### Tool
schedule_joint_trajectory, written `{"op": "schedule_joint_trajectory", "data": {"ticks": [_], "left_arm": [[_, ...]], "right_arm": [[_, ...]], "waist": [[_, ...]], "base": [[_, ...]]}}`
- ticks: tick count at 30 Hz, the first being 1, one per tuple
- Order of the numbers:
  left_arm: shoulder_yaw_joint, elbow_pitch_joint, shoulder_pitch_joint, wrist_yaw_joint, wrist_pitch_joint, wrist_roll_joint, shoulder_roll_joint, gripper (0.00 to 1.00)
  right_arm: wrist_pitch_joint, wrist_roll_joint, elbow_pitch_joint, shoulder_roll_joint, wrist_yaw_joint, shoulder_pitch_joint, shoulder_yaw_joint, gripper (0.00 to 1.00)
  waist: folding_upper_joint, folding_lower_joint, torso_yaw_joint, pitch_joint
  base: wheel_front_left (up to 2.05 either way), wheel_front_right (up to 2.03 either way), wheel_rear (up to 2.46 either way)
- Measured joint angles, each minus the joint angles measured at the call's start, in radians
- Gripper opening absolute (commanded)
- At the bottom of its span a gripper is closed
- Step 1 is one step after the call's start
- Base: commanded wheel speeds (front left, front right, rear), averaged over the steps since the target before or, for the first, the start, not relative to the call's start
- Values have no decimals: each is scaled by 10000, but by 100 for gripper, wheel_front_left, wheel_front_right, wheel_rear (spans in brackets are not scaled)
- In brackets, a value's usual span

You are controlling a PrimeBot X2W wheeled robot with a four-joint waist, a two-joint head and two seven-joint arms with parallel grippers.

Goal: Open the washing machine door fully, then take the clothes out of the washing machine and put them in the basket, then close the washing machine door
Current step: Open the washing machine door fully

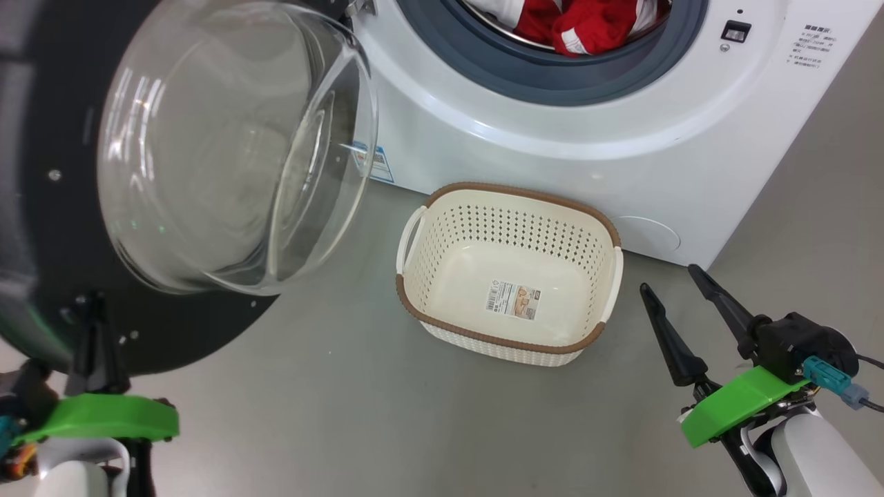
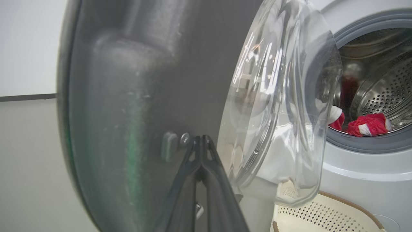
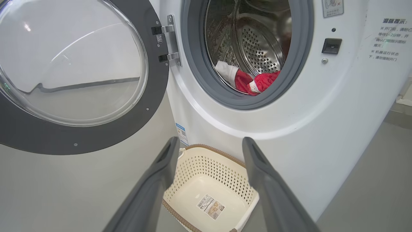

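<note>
The washing machine (image 1: 552,152) stands with its washing machine door (image 1: 41,207) swung out to the left, glass bowl facing me. My left gripper (image 1: 93,324) is shut with nothing between its fingers. Its tips (image 2: 201,139) rest against the inner black rim of the door (image 2: 128,96), beside a screw. Red clothes (image 1: 587,24) with white trim lie at the front of the steel drum, also seen as clothes (image 3: 254,82) and clothes (image 2: 367,125). The cream basket (image 1: 511,228) sits on the floor below the opening, holding only its sticker. My right gripper (image 1: 666,278) hangs open to the right of the basket, and the right gripper (image 3: 210,141) points toward the basket (image 3: 209,164).
Grey floor stretches in front of the basket and to the right of the machine. The door hinge (image 3: 169,38) sits on the left of the opening and the latch socket (image 3: 331,46) on its right. The open door takes up the space at left.
</note>
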Motion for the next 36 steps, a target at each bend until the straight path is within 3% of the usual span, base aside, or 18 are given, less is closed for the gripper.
{"op": "schedule_joint_trajectory", "data": {"ticks": [12,36], "left_arm": [[1450,1413,-1117,-71,-2,305,598,0],[2830,3772,-2997,-144,-2,984,1532,0]], "right_arm": [[0,-50,-169,-113,0,-250,38,100],[0,-107,-226,-324,0,-825,272,100]], "waist": [[0,0,-123,375],[0,0,-521,1011]], "base": [[0,0,0],[0,0,0]]}}
